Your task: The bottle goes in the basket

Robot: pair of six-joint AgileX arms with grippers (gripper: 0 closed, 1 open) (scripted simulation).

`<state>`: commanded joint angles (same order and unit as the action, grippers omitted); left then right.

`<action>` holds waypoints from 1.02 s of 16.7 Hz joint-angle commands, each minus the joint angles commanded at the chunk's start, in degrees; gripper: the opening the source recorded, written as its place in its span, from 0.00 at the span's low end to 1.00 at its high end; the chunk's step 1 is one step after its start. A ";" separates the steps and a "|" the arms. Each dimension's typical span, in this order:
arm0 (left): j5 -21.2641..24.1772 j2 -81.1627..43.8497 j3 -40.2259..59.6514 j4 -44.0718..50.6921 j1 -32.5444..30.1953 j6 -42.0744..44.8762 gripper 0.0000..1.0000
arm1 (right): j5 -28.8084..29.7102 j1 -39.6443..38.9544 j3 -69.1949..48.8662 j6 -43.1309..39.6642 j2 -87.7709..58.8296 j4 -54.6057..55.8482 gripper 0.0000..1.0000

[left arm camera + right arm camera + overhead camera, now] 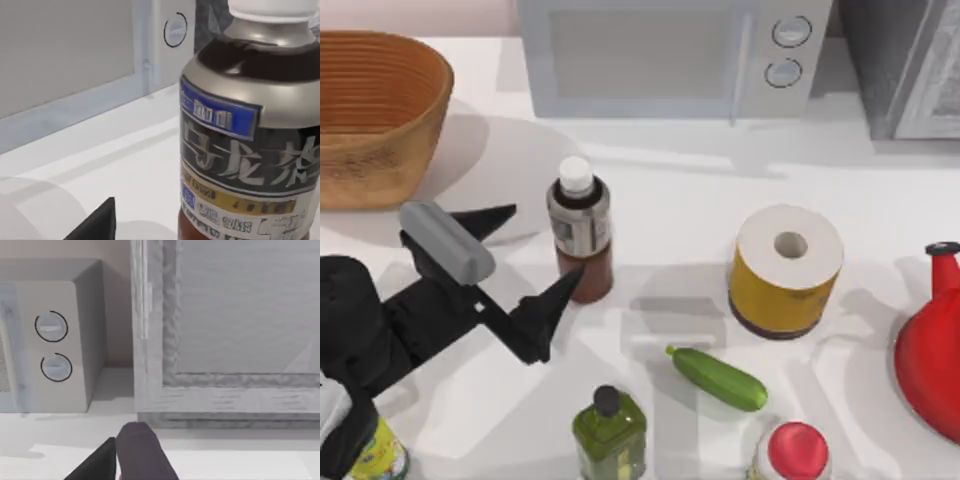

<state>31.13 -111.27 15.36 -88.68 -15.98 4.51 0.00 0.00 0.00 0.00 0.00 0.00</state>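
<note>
Bottle (581,228): upright on the table (680,180), white cap up, just beside our left claw (532,262), on the claw's right in the top view and partly between its two finger tips.
Left claw: released, fingers spread wide; one finger (485,219) points toward the bottle's left side, the other (548,310) ends just beside the bottle's reddish-brown base. We cannot tell whether either finger touches it.
Left wrist view: bottle (250,130) close up, grey label facing the camera; one dark finger tip (97,224) low in the picture, apart from the label.
Basket (375,115): behind and to the left of the left claw, well apart from the bottle, at the table's far left.
Right claw (131,457): in the right wrist view, facing a grey cabinet (225,330) with the microwave (50,335) beside it; we cannot tell its state.
Other items, right of the left claw: paper roll (787,270), cucumber (717,378), green bottle (609,430), red-lidded jar (792,452), red kettle (932,345).
</note>
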 joint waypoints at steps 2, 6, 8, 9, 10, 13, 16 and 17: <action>0.00 0.00 0.00 0.00 0.00 0.00 1.00 | 0.00 0.00 0.00 0.00 0.00 0.00 1.00; -0.15 0.85 2.05 2.27 0.20 -0.01 1.00 | 0.00 0.00 0.00 0.00 0.00 0.00 1.00; -0.67 0.51 5.94 5.53 -0.44 -0.05 1.00 | 0.00 0.00 0.00 0.00 0.00 0.00 1.00; -1.10 -0.20 8.37 7.12 -0.98 -0.09 1.00 | 0.00 0.00 0.00 0.00 0.00 0.00 1.00; -1.60 -1.21 10.81 8.55 -1.57 -0.15 1.00 | 0.00 0.00 0.00 0.00 0.00 0.00 1.00; -3.41 -4.68 16.42 10.98 -3.63 -0.51 1.00 | 0.00 0.00 0.00 0.00 0.00 0.00 1.00; -5.52 -6.71 17.01 9.93 -5.77 -0.97 1.00 | 0.00 0.00 0.00 0.00 0.00 0.00 1.00; -6.14 -6.94 16.30 8.85 -6.36 -1.03 1.00 | 0.00 0.00 0.00 0.00 0.00 0.00 1.00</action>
<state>24.99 -118.21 31.66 -79.83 -22.34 3.48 0.00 0.00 0.00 0.00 0.00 0.00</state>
